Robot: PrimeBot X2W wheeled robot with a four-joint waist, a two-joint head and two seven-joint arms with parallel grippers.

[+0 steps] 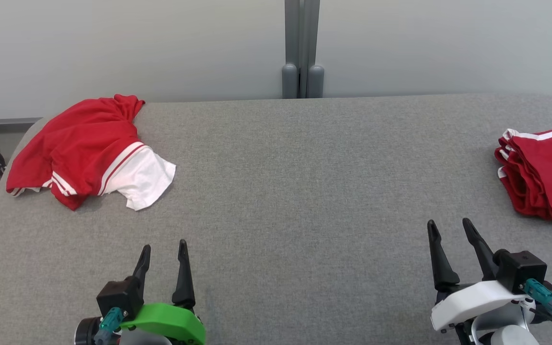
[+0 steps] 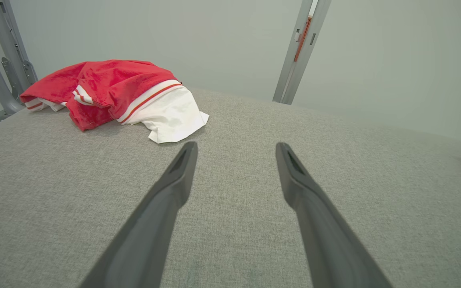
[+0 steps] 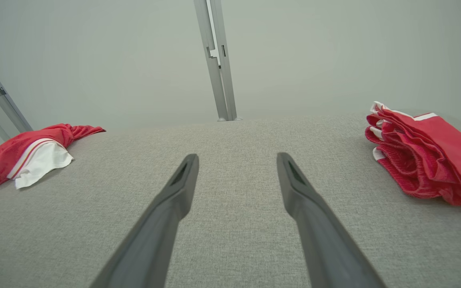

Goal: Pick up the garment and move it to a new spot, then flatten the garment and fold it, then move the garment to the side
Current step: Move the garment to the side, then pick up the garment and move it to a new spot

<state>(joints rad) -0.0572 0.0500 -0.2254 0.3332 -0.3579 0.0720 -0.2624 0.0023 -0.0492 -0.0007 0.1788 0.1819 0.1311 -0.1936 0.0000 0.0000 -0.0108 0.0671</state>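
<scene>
Looking down from the head view, you have two grippers and two lots of red cloth on one grey fabric-covered table [image 1: 304, 191]. The left gripper [image 1: 164, 245] sits at the lower left and the right gripper [image 1: 448, 222] at the lower right. Both have their jaws apart and nothing between them. The crumpled garment [image 1: 84, 143], red with a white striped panel, lies at the far left corner, reaching the table's back and left edges. The folded red pile [image 1: 542, 172] lies against the right edge, partly cut off by the frame; you cannot tell how many pieces it holds. Between the two, the whole middle of the table is bare, right up to the back edge, where two grey posts stand against the wall [image 1: 448, 43].

From the left wrist view, the left gripper [image 2: 236, 145] points across bare fabric with its jaws spread. The crumpled garment [image 2: 110, 88] is ahead and to the left, its white corner near the left fingertip but apart from it.

From the right wrist view, the right gripper [image 3: 237, 156] also has its jaws spread over open table. The folded red pile [image 3: 422, 156] is off to its right and the crumpled garment [image 3: 26, 154] is well apart at the left.
</scene>
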